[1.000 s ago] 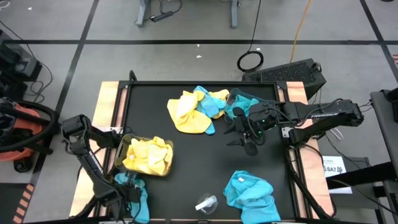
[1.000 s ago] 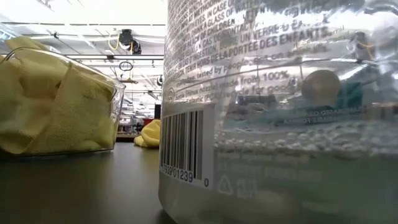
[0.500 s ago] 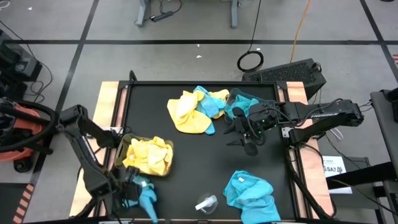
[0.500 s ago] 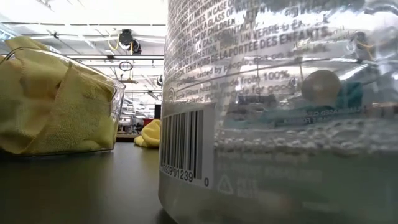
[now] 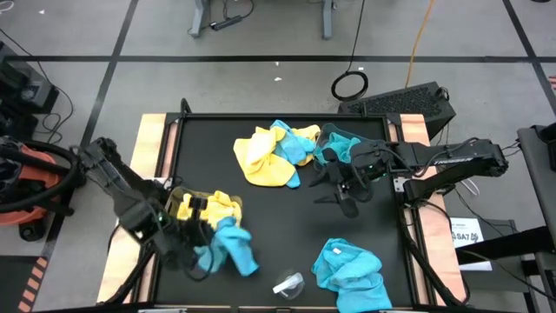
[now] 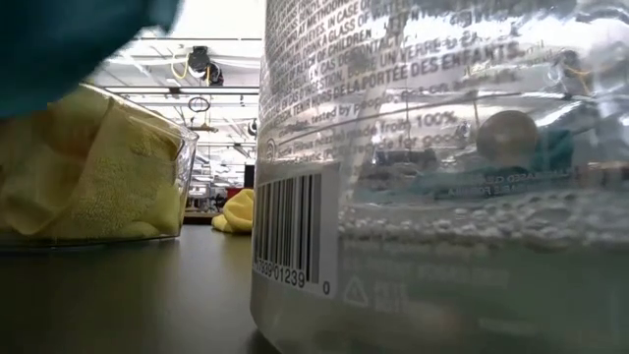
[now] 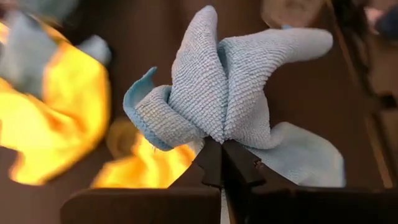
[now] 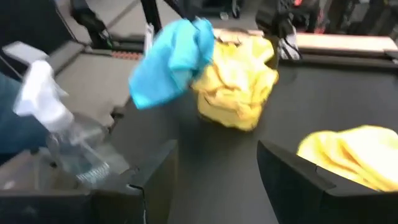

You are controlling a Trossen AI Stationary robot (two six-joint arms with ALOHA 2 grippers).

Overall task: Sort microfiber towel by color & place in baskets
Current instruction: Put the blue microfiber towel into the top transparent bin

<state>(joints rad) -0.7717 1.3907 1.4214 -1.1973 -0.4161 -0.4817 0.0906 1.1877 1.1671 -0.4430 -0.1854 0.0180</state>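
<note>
Left end effector (image 5: 211,246) pinching a teal-blue microfiber towel (image 5: 233,248) above the worktop (image 5: 287,217).
The towel hangs just beside the clear basket (image 5: 178,202) of yellow towels (image 5: 208,213). The right end effector (image 5: 334,184) hovers with fingers spread near the mixed towel pile (image 5: 274,152).

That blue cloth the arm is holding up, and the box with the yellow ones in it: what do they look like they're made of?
The blue cloth, pinched in the left gripper, looks like soft microfiber: a fine looped, fuzzy weave, matte, folding limply. The box looks like clear, glossy plastic, since the yellow cloths show straight through its wall.
</note>
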